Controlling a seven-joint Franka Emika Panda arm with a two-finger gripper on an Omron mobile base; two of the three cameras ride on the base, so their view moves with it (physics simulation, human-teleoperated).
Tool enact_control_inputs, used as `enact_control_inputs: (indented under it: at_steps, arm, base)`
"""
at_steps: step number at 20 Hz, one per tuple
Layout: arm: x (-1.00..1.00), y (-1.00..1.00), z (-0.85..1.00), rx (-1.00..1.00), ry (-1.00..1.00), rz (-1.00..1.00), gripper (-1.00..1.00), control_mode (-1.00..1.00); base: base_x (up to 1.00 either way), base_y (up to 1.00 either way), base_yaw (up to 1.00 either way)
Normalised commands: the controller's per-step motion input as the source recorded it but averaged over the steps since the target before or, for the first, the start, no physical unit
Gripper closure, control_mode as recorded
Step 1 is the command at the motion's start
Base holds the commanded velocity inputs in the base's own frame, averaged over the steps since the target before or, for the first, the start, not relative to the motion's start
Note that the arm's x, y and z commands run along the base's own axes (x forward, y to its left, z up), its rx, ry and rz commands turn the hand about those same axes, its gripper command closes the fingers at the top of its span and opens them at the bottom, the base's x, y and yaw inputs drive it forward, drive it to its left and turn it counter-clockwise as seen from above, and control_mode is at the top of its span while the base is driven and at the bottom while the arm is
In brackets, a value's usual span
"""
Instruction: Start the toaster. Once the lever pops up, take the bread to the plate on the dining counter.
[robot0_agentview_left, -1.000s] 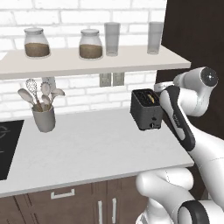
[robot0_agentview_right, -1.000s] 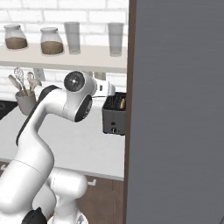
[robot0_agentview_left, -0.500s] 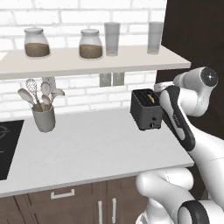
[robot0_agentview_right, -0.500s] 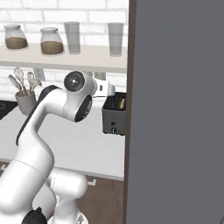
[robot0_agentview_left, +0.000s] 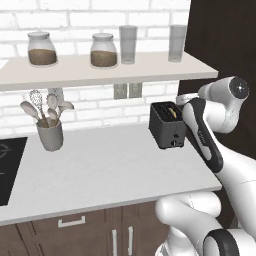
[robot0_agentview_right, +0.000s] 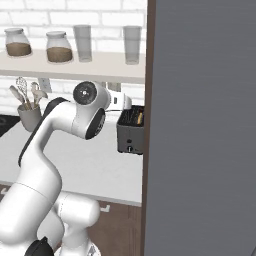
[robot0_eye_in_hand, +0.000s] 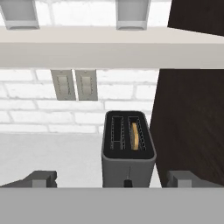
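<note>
The black toaster (robot0_eye_in_hand: 129, 153) stands on the grey-white worktop against the brick wall, beside a dark tall panel. It also appears as toaster (robot0_agentview_left: 167, 126) and toaster (robot0_agentview_right: 131, 131). A tan slice of bread (robot0_eye_in_hand: 135, 135) sits down in its right slot, its edge showing as bread (robot0_agentview_left: 172, 113). My gripper (robot0_eye_in_hand: 113, 180) is open, held higher than the toaster and still well back from it. One fingertip (robot0_eye_in_hand: 40, 178) and the other stand wide apart, short of the toaster, touching nothing. The plate and the dining counter are out of view.
A shelf (robot0_agentview_left: 110, 70) with two jars and two glasses hangs above the toaster. A utensil pot (robot0_agentview_left: 49, 134) stands at the left, near a black cooktop (robot0_agentview_left: 7, 170). A dark tall cabinet (robot0_agentview_right: 200, 125) flanks the toaster's right side. Wall switches (robot0_eye_in_hand: 74, 85) sit behind.
</note>
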Motion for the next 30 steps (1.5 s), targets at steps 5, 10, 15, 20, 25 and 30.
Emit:
enact_control_inputs:
  at_steps: [5, 10, 15, 20, 25, 30]
  arm:
    - [0.00, 0.00, 0.00, 0.00, 0.00, 0.00, -1.00, -1.00]
    - [0.00, 0.00, 0.00, 0.00, 0.00, 0.00, -1.00, -1.00]
    - [0.00, 0.00, 0.00, 0.00, 0.00, 0.00, -1.00, -1.00]
    - [0.00, 0.00, 0.00, 0.00, 0.00, 0.00, -1.00, -1.00]
    - [0.00, 0.00, 0.00, 0.00, 0.00, 0.00, -1.00, -1.00]
    - [0.00, 0.00, 0.00, 0.00, 0.00, 0.00, -1.00, -1.00]
  base:
    - [0.00, 0.00, 0.00]
    - [0.00, 0.00, 0.00]
    - [0.00, 0.00, 0.00]
    - [0.00, 0.00, 0.00]
    - [0.00, 0.00, 0.00]
    - [0.00, 0.00, 0.00]
